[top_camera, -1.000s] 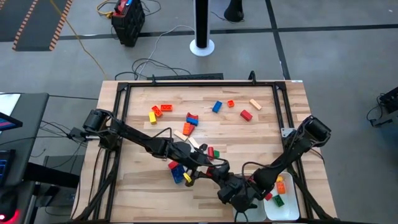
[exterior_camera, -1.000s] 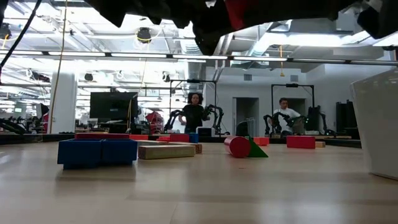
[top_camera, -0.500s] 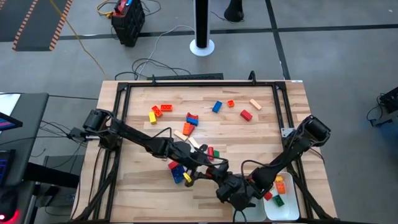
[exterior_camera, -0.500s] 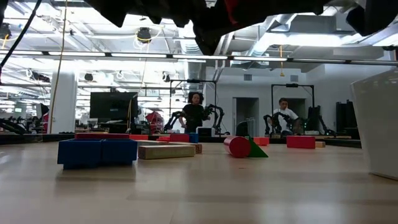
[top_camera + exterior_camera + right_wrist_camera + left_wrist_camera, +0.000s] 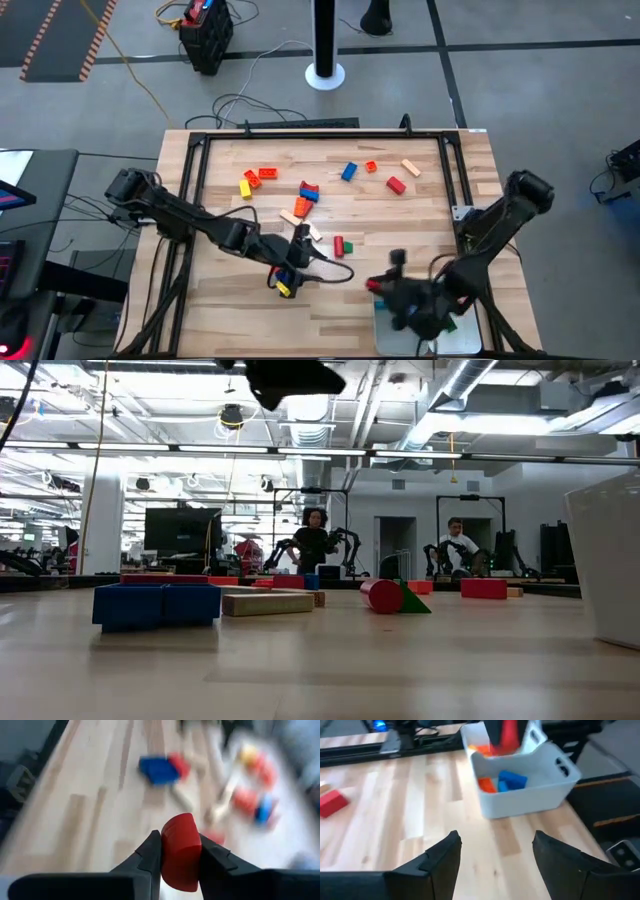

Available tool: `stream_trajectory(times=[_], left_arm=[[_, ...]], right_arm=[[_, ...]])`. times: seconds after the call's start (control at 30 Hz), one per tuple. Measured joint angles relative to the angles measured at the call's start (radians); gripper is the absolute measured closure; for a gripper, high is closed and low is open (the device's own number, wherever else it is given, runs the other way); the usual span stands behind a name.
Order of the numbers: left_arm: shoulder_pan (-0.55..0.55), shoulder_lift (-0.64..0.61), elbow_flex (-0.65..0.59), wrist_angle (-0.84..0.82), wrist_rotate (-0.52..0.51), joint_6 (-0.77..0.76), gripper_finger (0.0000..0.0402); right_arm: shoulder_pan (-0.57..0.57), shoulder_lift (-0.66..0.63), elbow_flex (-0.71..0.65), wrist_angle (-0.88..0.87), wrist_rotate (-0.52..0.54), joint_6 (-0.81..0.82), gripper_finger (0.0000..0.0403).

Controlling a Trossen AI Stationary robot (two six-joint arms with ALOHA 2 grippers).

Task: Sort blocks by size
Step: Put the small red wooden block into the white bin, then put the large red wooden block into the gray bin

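right gripper [image 5: 180,851] is pinched on a red block [image 5: 179,849] and sits near the table's front right corner, beside the white tray [image 5: 470,338] there. left gripper [image 5: 495,857] has its fingers spread with nothing between them; in the high view it sits front of centre, next to a blue and yellow block cluster [image 5: 283,283].

progress, as a judgement: the sort is at an early stage. the tray [image 5: 520,800] seen from the left wrist holds an orange and a blue block plus a few more behind. most blocks remain loose on the table: an orange and yellow group [image 5: 256,180] toward the back left, a blue and red stack [image 5: 307,192] at mid-table, a blue one [image 5: 348,171], a tan one [image 5: 410,167] and a red one [image 5: 395,185] toward the back right, a red-green pair [image 5: 341,243] near centre.

surface: light wooden table [image 5: 230,300] inside a black frame. room: grey floor with cables, a large lit workshop behind, two people standing far off among other robot arms.
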Motion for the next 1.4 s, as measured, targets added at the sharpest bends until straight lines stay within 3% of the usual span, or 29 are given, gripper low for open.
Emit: stream_trajectory(times=[0.13,0.27,0.5,0.67,0.87,1.1,1.4], left_arm=[[-0.026,0.001,0.0,-0.049,-0.076,0.009,0.0164],[-0.039,0.001,0.0,-0.075,-0.088,0.013,0.0164],[-0.049,-0.002,0.0,-0.136,-0.096,0.046,0.0164],[-0.046,-0.025,0.0,-0.19,-0.138,0.054,0.0164],[-0.046,-0.095,0.0,-0.22,-0.178,0.085,0.0164],[-0.045,-0.153,-0.023,-0.273,-0.182,0.104,0.0164],[0.024,-0.124,-0.271,0.107,-0.175,0.126,0.0164]], right_arm=[[0.012,-0.085,0.0,-0.235,-0.198,0.466,0.0286],[0.044,-0.112,0.0,-0.378,-0.349,0.781,0.0285],[0.124,-0.072,-0.026,-0.464,-0.63,1.14,0.0284],[0.188,-0.033,-0.055,-0.48,-0.699,1.286,0.0278],[0.202,-0.021,-0.055,-0.481,-0.702,1.334,0.0225],[0.117,-0.035,-0.041,-0.498,-0.771,1.287,0.019],[-0.07,-0.038,0.003,-0.571,-0.717,1.013,0.0208]])
